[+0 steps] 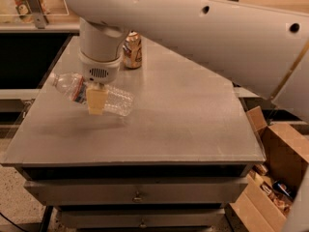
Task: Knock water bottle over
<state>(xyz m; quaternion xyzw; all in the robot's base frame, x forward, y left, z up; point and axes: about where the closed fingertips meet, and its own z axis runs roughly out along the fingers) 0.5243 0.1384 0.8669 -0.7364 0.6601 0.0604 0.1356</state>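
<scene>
Camera view: my gripper [96, 105] sits over the table's [193, 124] left half.
Grip: clamped across the middle of the water bottle [118, 100].
Bottle axis: almost level, cap pointing left, base right, low over the table.
Nearby: the can [132, 51] stands behind, well apart.

Warm, even indoor light falls from overhead onto the tabletop [193, 124], and its grey metal gives back a dull sheen rather than hard glare. The gripper [96, 102], over the tabletop's left half at the water bottle [116, 99], throws a soft smudge of shadow just in front of it. The white arm [217, 37] above the tabletop is brightest, nearly washed out. Below the tabletop's front edge the drawers [137, 190] sink into gloom.
</scene>
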